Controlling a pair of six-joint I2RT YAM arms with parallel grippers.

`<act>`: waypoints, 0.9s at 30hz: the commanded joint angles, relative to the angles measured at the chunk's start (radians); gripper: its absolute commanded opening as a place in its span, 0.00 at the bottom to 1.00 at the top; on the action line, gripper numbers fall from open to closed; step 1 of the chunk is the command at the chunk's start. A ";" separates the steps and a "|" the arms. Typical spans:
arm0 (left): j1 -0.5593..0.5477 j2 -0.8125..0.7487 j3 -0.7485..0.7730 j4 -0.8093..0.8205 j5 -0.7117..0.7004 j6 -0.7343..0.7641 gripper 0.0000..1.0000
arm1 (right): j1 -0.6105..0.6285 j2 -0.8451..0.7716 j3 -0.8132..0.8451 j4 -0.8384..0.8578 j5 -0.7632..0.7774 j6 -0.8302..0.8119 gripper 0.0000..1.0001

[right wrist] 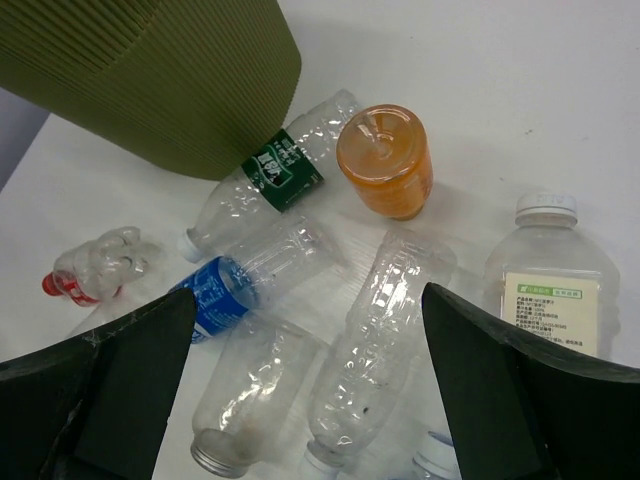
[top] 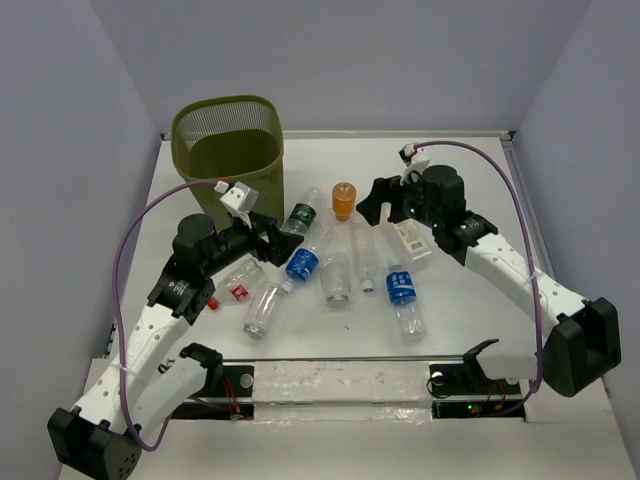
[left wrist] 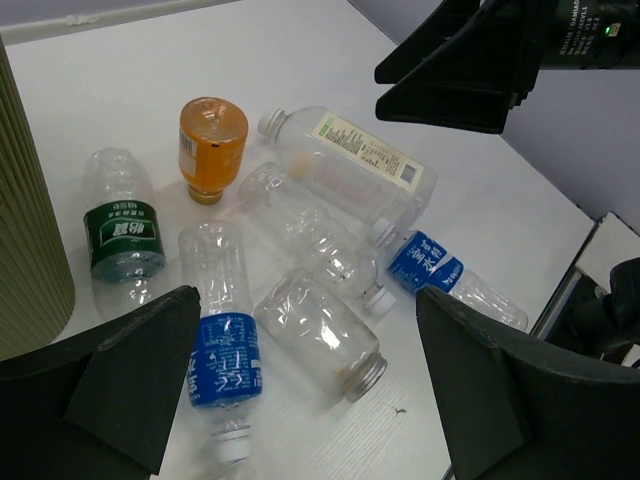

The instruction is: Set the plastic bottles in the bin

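Observation:
The olive-green mesh bin [top: 229,160] stands at the far left and also shows in the right wrist view [right wrist: 160,70]. Several plastic bottles lie in the middle: an orange one [top: 343,200], a green-labelled one [top: 301,217], a blue-labelled one [top: 301,263], a wide clear one [top: 337,277], a white-labelled one [top: 410,238], another blue-labelled one [top: 403,293] and a red-labelled one [top: 238,285]. My left gripper [top: 270,232] is open and empty above the wide clear bottle [left wrist: 320,335] and the blue-labelled bottle [left wrist: 222,350]. My right gripper [top: 372,203] is open and empty above a slim clear bottle [right wrist: 380,340].
A clear bottle [top: 265,310] lies near the front left. A clear strip [top: 340,382] runs along the table's near edge. The bin is just behind my left gripper. Walls close in the table on the left, right and far sides.

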 commanded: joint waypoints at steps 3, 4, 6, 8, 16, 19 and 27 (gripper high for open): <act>-0.006 -0.032 0.039 0.010 -0.017 0.019 0.99 | 0.018 0.084 0.099 0.006 0.101 -0.059 1.00; -0.005 -0.035 0.035 0.011 -0.022 0.013 0.99 | 0.027 0.098 0.108 0.007 0.101 -0.061 1.00; -0.006 -0.032 0.035 0.008 -0.052 -0.008 0.99 | 0.027 0.141 0.131 0.012 0.104 -0.059 1.00; -0.006 -0.024 0.045 -0.009 -0.105 -0.022 0.99 | 0.036 0.175 0.148 0.012 0.121 -0.062 1.00; -0.008 0.025 0.049 -0.033 -0.105 -0.070 0.99 | 0.045 0.328 0.267 -0.054 0.216 -0.135 1.00; -0.008 0.049 0.043 -0.046 -0.123 -0.087 0.99 | 0.045 0.391 0.326 -0.083 0.201 -0.151 1.00; -0.008 0.090 0.012 -0.153 -0.135 -0.145 0.99 | 0.045 0.587 0.488 -0.146 0.132 -0.181 1.00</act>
